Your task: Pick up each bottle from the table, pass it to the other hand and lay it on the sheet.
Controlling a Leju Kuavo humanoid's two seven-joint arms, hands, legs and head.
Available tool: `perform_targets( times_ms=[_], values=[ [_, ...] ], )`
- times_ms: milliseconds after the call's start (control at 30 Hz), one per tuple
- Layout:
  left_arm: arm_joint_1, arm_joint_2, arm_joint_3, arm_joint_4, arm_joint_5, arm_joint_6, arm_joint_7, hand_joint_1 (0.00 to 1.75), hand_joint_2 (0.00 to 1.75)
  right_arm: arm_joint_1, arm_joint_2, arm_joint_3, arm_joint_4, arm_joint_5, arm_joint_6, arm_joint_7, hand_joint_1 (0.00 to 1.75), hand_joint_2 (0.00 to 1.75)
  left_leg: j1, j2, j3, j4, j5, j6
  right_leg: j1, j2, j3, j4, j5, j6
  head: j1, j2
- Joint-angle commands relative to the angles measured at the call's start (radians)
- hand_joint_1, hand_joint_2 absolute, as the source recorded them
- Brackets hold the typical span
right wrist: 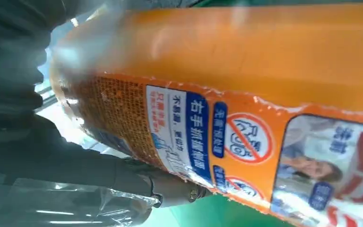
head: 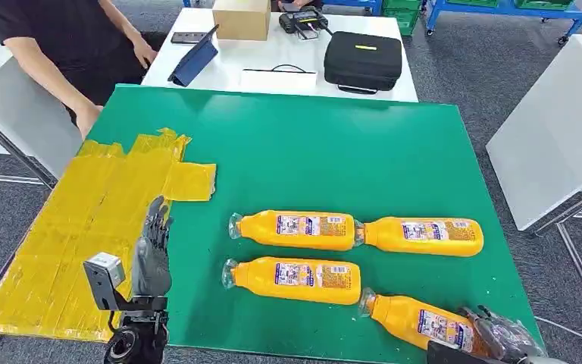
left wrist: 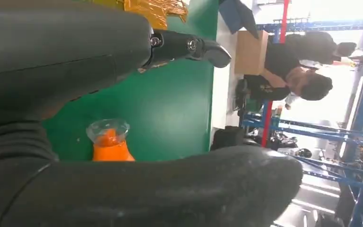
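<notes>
Under the right hand [head: 500,334], the nearest bottle [head: 417,318] on green table [head: 311,152].

Four orange bottles [head: 294,230] lie flat on the green mat (yellow sheet [head: 83,227] bare).

Four orange bottles [head: 294,230] on green table [head: 311,144], right hand [head: 500,334] open at nearest bottle [head: 420,321]

four orange bottles [head: 294,230] [head: 425,236] [head: 294,279] [head: 423,321] with clear caps and blue, white and red printed labels, lying on a plain green table mat [head: 311,152]. crinkled yellow sheet [head: 83,227] along the mat's left side, beside a dark grey left hand [head: 153,254]. beyond, a white table [head: 273,53] carrying a black case [head: 363,61] with a yellow mark, a tan cardboard box [head: 242,18] and a navy tablet cover [head: 194,62].
</notes>
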Motion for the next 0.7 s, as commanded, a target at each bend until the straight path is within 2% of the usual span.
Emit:
perform_targets(
  times_ms=[33,200,267,333,433,467,500,533,667,700],
  values=[
    [-0.027,-0.008,0.018,0.056,0.007,0.005,0.0,0.0,0.0,-0.128,0.152,0.203,0.218,0.091,0.058,0.022,1.71,1.75,0.003,0.001,0.005,-0.003,0.0,-0.004,0.004,-0.004,0.006,-0.005,0.001,-0.004,0.0,0.0],
    [-0.033,-0.017,0.013,0.066,0.011,0.011,0.001,0.0,0.0,-0.182,0.243,0.277,0.351,0.133,0.049,0.031,1.75,1.75,0.005,0.004,0.008,-0.004,0.0,-0.005,0.006,-0.003,0.008,-0.006,0.002,-0.005,0.0,0.0],
    [-0.036,-0.017,0.015,0.068,0.013,0.016,0.0,0.0,0.0,-0.191,0.263,0.291,0.377,0.136,0.042,0.031,1.75,1.75,0.01,0.014,0.015,-0.003,-0.008,-0.01,0.011,0.011,0.007,-0.01,-0.001,-0.007,0.0,0.0],
    [-0.036,-0.017,0.015,0.068,0.013,0.016,0.0,0.0,0.0,-0.191,0.263,0.291,0.377,0.136,0.042,0.031,1.75,1.75,0.015,0.025,0.024,-0.004,-0.016,-0.005,0.016,0.013,0.015,-0.016,-0.001,-0.009,0.001,0.0],
    [-0.035,-0.017,0.017,0.067,0.013,0.016,0.0,0.0,0.0,-0.192,0.262,0.293,0.379,0.134,0.045,0.03,1.75,1.75,0.019,0.038,0.027,-0.005,-0.016,-0.008,0.02,0.009,0.015,-0.019,-0.007,-0.012,0.001,0.0],
    [-0.029,-0.017,0.018,0.066,0.013,0.016,0.0,0.0,0.0,-0.192,0.273,0.298,0.398,0.132,0.045,0.03,1.75,1.75,0.02,0.043,0.029,-0.005,-0.016,-0.008,0.021,0.008,0.016,-0.019,-0.009,-0.01,0.001,0.0],
    [-0.025,-0.019,0.019,0.068,0.013,0.017,0.001,0.0,0.0,-0.193,0.282,0.3,0.414,0.13,0.041,0.032,1.75,1.75,0.021,0.044,0.027,-0.006,-0.014,-0.008,0.021,0.005,0.015,-0.022,-0.008,-0.01,0.001,0.0],
    [-0.023,-0.022,0.021,0.074,0.014,0.018,0.0,0.0,0.0,-0.195,0.291,0.301,0.436,0.124,0.037,0.031,1.75,1.75,0.023,0.05,0.033,-0.004,-0.018,-0.008,0.023,0.009,0.019,-0.02,-0.011,-0.009,0.001,0.0],
    [-0.021,-0.03,0.017,0.092,0.015,0.014,-0.014,0.0,0.0,-0.199,0.291,0.297,0.471,0.11,0.014,0.033,1.75,1.75,0.022,0.044,0.028,-0.009,-0.012,-0.011,0.023,-0.003,0.015,-0.024,-0.007,-0.011,0.001,0.0],
    [-0.022,-0.031,0.016,0.094,0.015,0.013,-0.015,0.0,0.0,-0.2,0.289,0.296,0.472,0.109,0.013,0.031,1.75,1.75,0.024,0.047,0.032,-0.008,-0.015,-0.011,0.023,-0.001,0.019,-0.025,-0.008,-0.011,0.002,0.0]
  ],
)
